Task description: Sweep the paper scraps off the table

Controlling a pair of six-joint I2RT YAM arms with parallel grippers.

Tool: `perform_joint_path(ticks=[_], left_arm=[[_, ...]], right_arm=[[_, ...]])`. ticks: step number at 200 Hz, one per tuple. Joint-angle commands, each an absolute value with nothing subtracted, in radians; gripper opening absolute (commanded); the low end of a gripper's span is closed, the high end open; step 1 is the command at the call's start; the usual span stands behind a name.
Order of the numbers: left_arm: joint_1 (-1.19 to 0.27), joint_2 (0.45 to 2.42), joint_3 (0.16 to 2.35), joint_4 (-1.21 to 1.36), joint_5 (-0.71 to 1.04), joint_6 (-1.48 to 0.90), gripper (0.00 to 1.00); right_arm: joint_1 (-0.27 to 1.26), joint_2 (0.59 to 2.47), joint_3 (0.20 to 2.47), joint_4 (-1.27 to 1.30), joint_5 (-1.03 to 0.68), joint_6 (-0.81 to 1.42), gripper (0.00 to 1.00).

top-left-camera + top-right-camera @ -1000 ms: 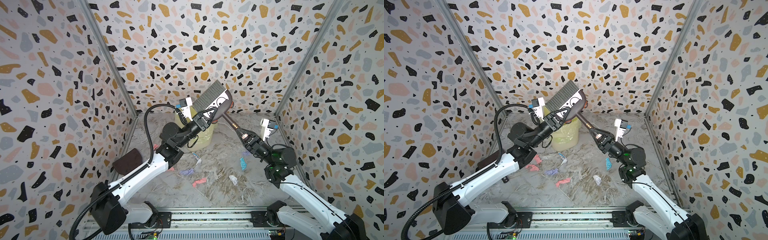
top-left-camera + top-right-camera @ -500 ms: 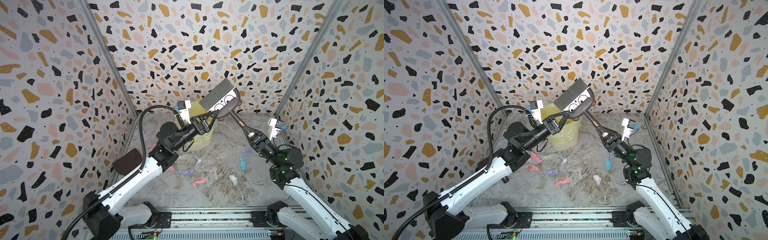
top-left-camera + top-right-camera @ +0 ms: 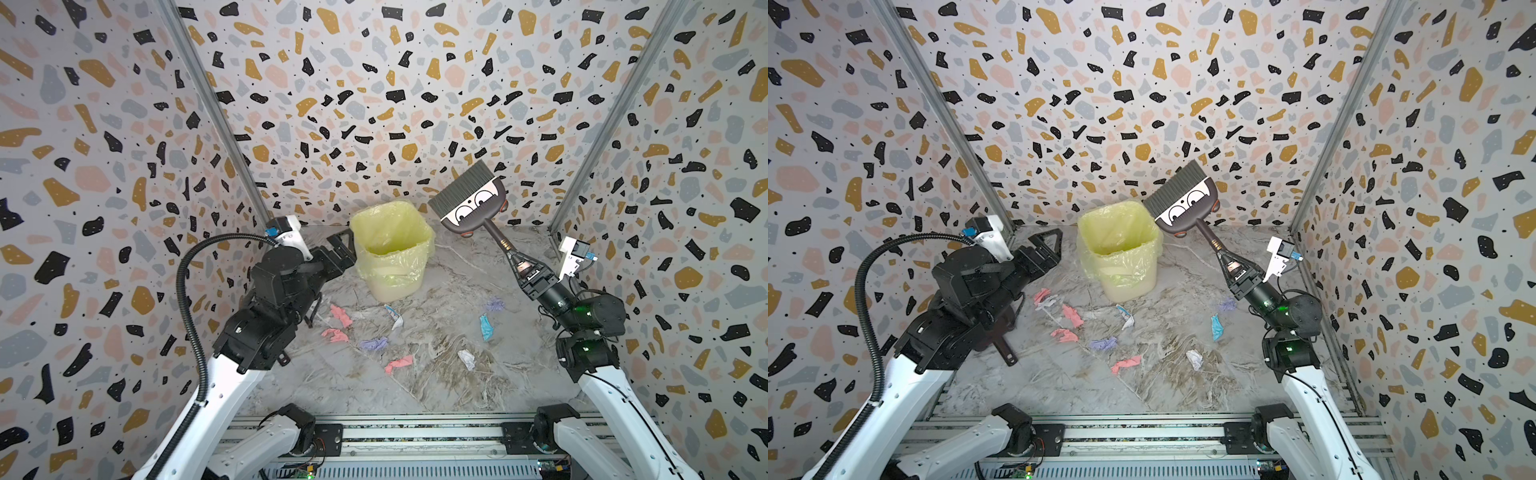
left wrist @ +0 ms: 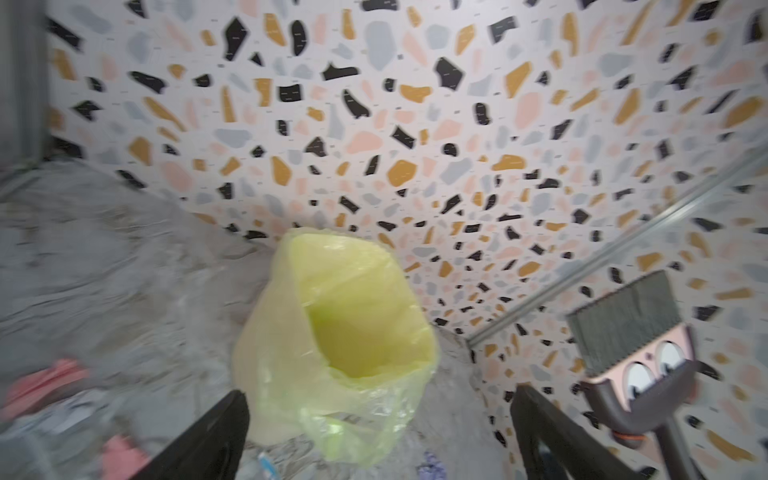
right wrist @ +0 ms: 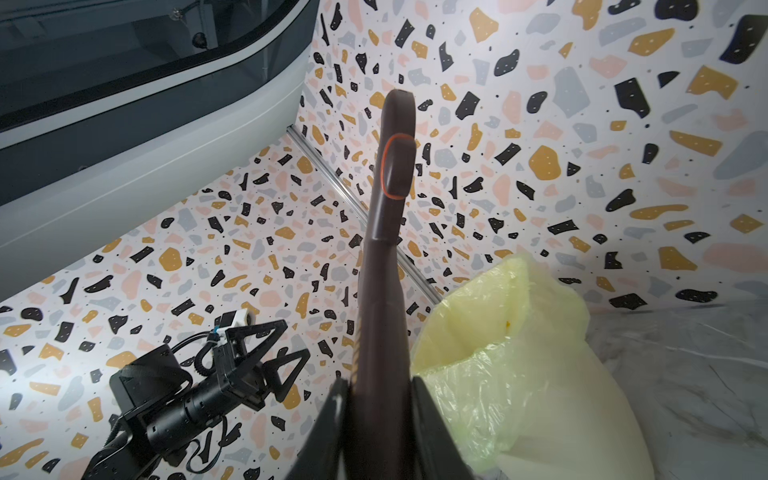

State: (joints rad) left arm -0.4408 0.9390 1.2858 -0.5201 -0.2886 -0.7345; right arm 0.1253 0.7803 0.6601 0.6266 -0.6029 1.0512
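The right gripper (image 3: 516, 258) squeezes the brush (image 3: 469, 199) handle, bristles up past its fingers. The left gripper (image 3: 345, 247) is open and empty beside the bin (image 3: 390, 249). The paper scraps (image 3: 374, 344) lie on the table (image 3: 436, 386), low between both grippers. Tip bristles down, sweep slowly.

- A grey-white marbled counter (image 3: 436, 386) with beige-brown veining.
- A pale bin (image 3: 399, 286) with a yellow liner (image 3: 386, 232) stands upright near the back, about the middle.
- Paper scraps (image 3: 372, 343) lie scattered in front of the bin, all apart from it.
- Left group: two pink pieces (image 3: 340, 316), a lilac piece beside them, and a third pink one nearer the front.
- A white strip (image 3: 395, 318) lies in the middle.
- Right group: a lilac bit (image 3: 495, 304), a light blue bit (image 3: 485, 327) and a white crumpled bit (image 3: 466, 358).
- A dark handled object (image 3: 1005, 351) lies at the left and is partly hidden.
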Motion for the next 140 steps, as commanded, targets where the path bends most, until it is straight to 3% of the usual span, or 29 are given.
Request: perform_joint_path(ticks=[1,33,58,140], left_arm=[[-0.332,0.956,1.260,-0.784,-0.420,-0.705,1.00],[-0.132,0.949,1.137,-0.779,-0.306,-0.653,1.00],[-0.007,0.968,1.022,-0.735,-0.207,-0.627,1.00],[0.245,1.053,0.765,-0.618,-0.177,-0.599,0.99]], right_arm=[[0.062,0.738,0.746,0.517,-0.656,0.986,0.00],[-0.098,0.708,0.769,0.346,-0.738,0.935,0.00],[-0.109,0.696,0.766,0.237,-0.699,0.874,0.00],[-0.130,0.745,0.760,0.137,-0.679,0.824,0.00]])
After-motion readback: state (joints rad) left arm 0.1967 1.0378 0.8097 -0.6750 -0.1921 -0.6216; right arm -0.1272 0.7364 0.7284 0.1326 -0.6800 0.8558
